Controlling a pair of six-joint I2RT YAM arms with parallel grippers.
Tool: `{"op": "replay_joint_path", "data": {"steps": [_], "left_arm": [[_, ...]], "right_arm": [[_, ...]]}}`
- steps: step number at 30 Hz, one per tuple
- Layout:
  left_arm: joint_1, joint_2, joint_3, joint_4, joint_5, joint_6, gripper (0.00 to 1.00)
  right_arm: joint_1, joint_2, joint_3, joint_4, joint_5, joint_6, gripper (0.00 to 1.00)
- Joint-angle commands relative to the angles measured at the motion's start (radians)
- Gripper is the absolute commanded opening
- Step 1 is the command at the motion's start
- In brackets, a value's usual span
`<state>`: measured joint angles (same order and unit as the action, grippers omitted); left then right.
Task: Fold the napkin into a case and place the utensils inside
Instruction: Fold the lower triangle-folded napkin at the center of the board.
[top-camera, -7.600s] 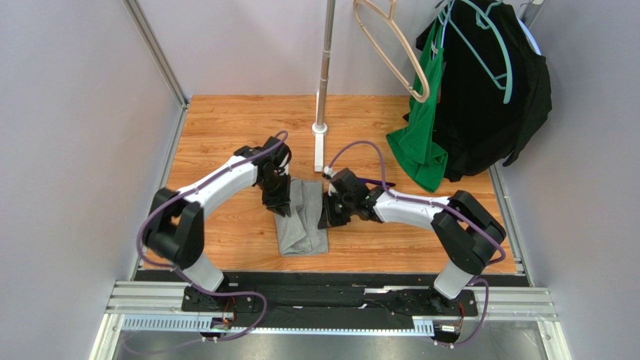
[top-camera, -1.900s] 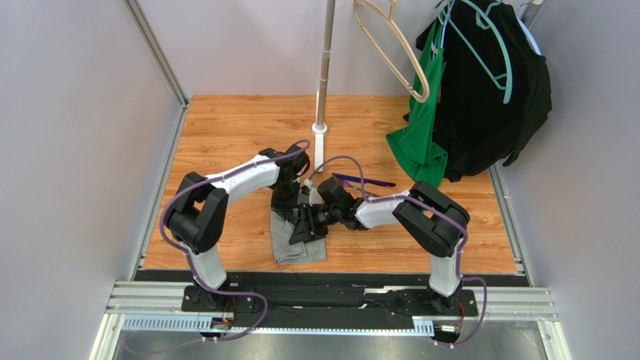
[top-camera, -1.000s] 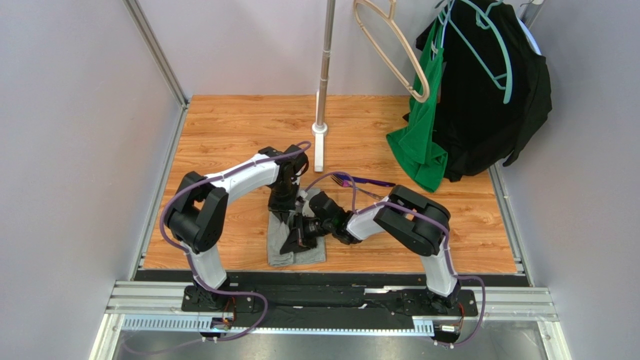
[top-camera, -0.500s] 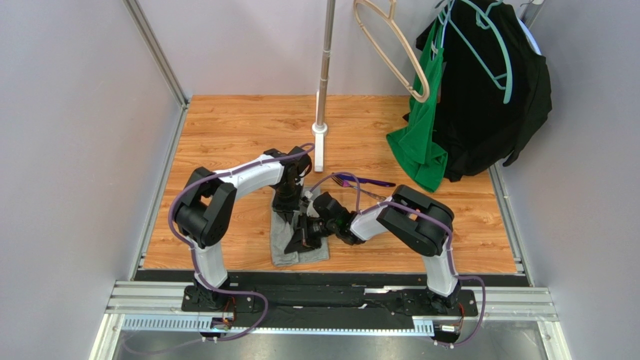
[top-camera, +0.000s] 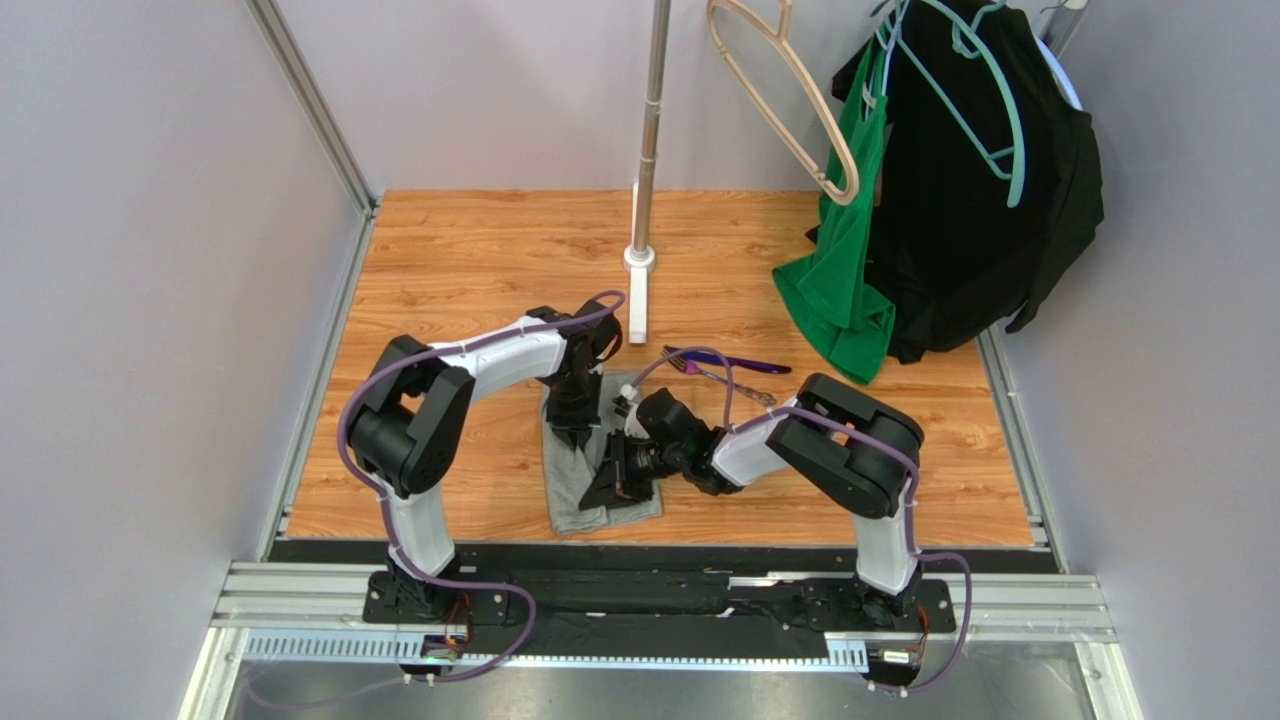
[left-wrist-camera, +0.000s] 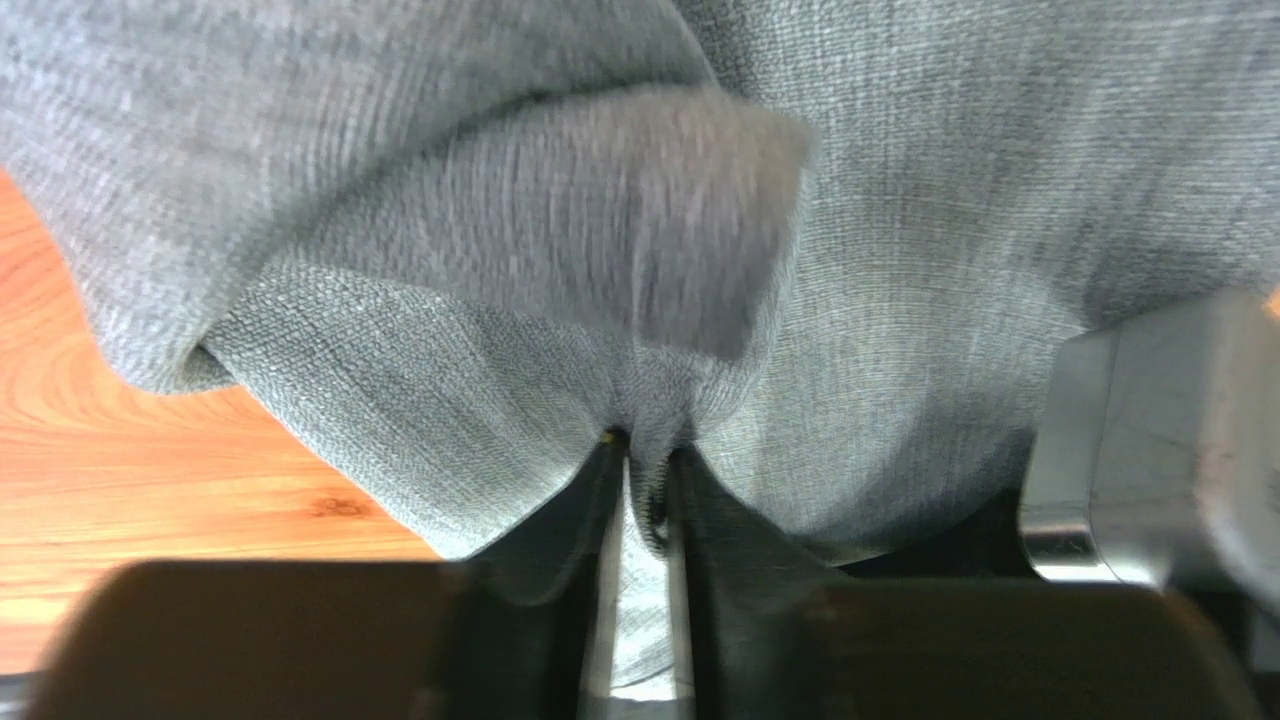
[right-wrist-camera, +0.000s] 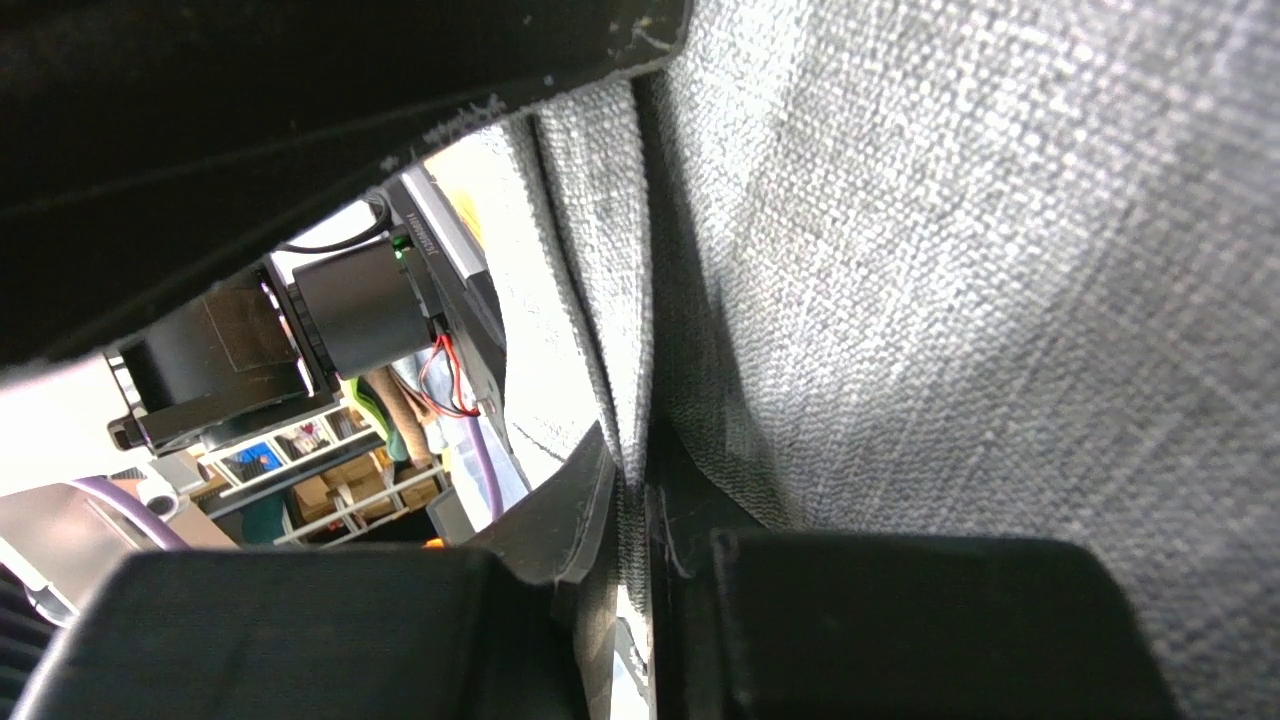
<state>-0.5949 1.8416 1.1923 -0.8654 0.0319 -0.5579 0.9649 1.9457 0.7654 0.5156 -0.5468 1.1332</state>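
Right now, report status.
Left gripper pinching napkin. Right gripper pinching it too. Utensils lying behind, not yet inside. Nothing blocking.

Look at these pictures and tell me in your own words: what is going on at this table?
Two robot arms are folding a grey napkin on the wooden table. The left claw pinches a fold of the cloth towards its far end. The right claw grips layered edges on the side nearer the front. The napkin lies bunched, not yet a neat case. The utensils lie on the bare table beyond the right arm, outside the cloth.
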Motion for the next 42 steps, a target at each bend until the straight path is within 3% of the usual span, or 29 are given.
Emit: {"op": "replay_joint_path", "data": {"steps": [1,8,12,17,26,29,31,33,37,38,42], "left_arm": [[0.003,-0.077,-0.011,0.074,-0.04,-0.017,0.32],[0.053,-0.13,0.148,-0.03,-0.015,0.026,0.4],[0.113,-0.065,0.181,-0.03,0.013,0.055,0.37],[0.136,0.05,0.225,-0.015,0.034,0.081,0.32],[0.155,0.166,0.308,-0.001,0.03,0.067,0.18],[0.171,0.218,0.328,-0.008,0.025,0.064,0.15],[0.179,0.238,0.335,-0.004,0.039,0.061,0.13],[0.182,0.237,0.331,0.008,0.039,0.061,0.13],[0.184,0.205,0.337,0.0,0.052,0.064,0.13],[0.184,0.19,0.336,-0.001,0.057,0.064,0.13],[0.184,0.108,0.319,-0.009,0.077,0.059,0.22]], "right_arm": [[0.005,-0.01,-0.029,0.017,-0.015,0.002,0.1],[0.006,0.002,-0.044,0.047,-0.024,0.017,0.17],[0.006,-0.014,-0.051,0.043,-0.021,0.013,0.32],[0.008,-0.036,-0.046,0.005,-0.007,-0.015,0.33],[0.009,-0.007,-0.041,-0.012,-0.015,-0.006,0.27],[0.009,-0.011,-0.048,-0.043,-0.012,-0.012,0.2],[0.008,-0.014,-0.052,-0.051,-0.015,-0.018,0.09],[0.008,-0.022,-0.048,-0.075,-0.01,-0.036,0.07],[0.005,-0.051,-0.018,-0.166,0.011,-0.102,0.2],[0.005,-0.066,-0.015,-0.205,0.03,-0.122,0.3],[-0.005,-0.148,0.003,-0.359,0.082,-0.239,0.47]]}}
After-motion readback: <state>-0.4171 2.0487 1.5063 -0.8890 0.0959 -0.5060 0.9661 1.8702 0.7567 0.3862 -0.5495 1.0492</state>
